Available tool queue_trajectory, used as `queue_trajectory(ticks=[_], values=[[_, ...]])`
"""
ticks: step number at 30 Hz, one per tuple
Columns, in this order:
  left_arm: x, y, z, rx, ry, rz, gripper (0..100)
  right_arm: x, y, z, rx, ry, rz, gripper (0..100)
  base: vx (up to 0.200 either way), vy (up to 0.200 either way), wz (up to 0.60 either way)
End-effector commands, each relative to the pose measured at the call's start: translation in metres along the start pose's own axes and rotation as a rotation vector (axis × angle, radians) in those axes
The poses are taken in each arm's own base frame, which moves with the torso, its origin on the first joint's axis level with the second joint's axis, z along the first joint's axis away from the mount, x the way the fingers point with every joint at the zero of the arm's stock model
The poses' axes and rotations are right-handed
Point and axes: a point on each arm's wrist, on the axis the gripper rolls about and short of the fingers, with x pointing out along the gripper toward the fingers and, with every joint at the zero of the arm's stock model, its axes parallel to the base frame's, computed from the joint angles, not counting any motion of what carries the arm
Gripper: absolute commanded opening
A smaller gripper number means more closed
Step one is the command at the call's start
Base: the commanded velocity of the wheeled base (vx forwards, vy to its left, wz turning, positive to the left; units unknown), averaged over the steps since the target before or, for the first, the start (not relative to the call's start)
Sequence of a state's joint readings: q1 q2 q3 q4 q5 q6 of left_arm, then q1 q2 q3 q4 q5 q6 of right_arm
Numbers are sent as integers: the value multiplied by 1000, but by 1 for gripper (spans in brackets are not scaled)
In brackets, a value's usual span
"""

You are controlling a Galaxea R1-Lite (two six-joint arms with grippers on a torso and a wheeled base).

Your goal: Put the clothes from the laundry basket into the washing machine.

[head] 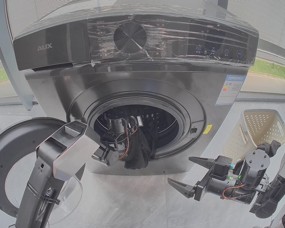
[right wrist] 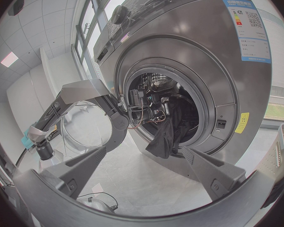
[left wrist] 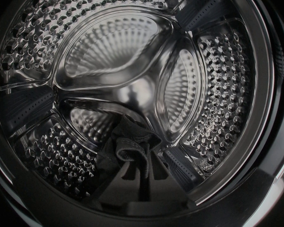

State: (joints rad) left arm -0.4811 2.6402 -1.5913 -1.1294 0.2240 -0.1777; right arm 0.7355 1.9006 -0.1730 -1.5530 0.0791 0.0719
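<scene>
Partly outside drum (head: 163,121), black garment (head: 137,151)

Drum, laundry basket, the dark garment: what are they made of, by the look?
Drum: likely stainless steel, polished, embossed and mirror-bright. Laundry basket: probably moulded plastic, matte cream, perforated walls. Dark garment: soft cloth, matte black, drapes limp in folds.

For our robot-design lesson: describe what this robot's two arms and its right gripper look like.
The left arm has angular silver-grey panels over black links, with red and black wires at its wrist. The right arm is black with round joints, an orange wire and a green light. The right gripper has two dark, pointed, wedge-shaped fingers.
</scene>
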Motion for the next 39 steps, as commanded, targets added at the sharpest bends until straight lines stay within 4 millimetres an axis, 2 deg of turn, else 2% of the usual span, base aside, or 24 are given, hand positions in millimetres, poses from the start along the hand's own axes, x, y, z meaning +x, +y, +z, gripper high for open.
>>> queue_trajectory(ticks=[1, 4, 5, 11, 13, 19, 21, 23, 24, 31, 34, 35, 39], values=[[2, 1, 0, -4, -10, 2, 0, 0, 0, 0, 0, -3, 2, 100, 0, 0, 0], [1, 1, 1, -6, -7, 3, 0, 0, 0, 1, 0, -6, 0, 100, 0, 0, 0], [1, 0, 0, -9, -6, 1, 100, 0, 0, 1, 0, -6, 0, 100, 0, 0, 0], [-5, -5, 1, -27, 16, -7, 100, 0, 0, 0, 0, -4, 0, 100, 0, 0, 0], [-14, -8, 2, -21, 52, -11, 100, 0, 0, 0, 0, -5, -1, 100, 0, 0, 0], [-33, -12, -24, 8, 171, -49, 100, 0, 0, 0, 0, -4, 0, 100, 0, 0, 0], [-47, -11, -39, 27, 258, -73, 100, 0, 0, 0, 0, -4, 0, 100, 0, 0, 0], [-49, -11, -41, 29, 271, -77, 100, 0, 0, 0, 0, -4, 0, 100, 0, 0, 0], [-56, -10, -47, 38, 315, -95, 100, 0, 0, 0, 0, -4, 2, 100, 0, 0, 0], [-61, -8, -57, 50, 356, -97, 100, 0, 1, 0, 0, -3, 3, 100, 0, 0, 0], [-60, -3, -68, 77, 372, -94, 100, 0, 1, 0, -1, -6, 3, 100, 0, 0, 0], [-60, -2, -69, 84, 376, -92, 0, 0, 0, 0, 0, -4, 2, 100, 0, 0, 0], [-59, -2, -74, 103, 374, -97, 0, 0, 0, 0, 0, -4, 2, 100, 0, 0, 0]])
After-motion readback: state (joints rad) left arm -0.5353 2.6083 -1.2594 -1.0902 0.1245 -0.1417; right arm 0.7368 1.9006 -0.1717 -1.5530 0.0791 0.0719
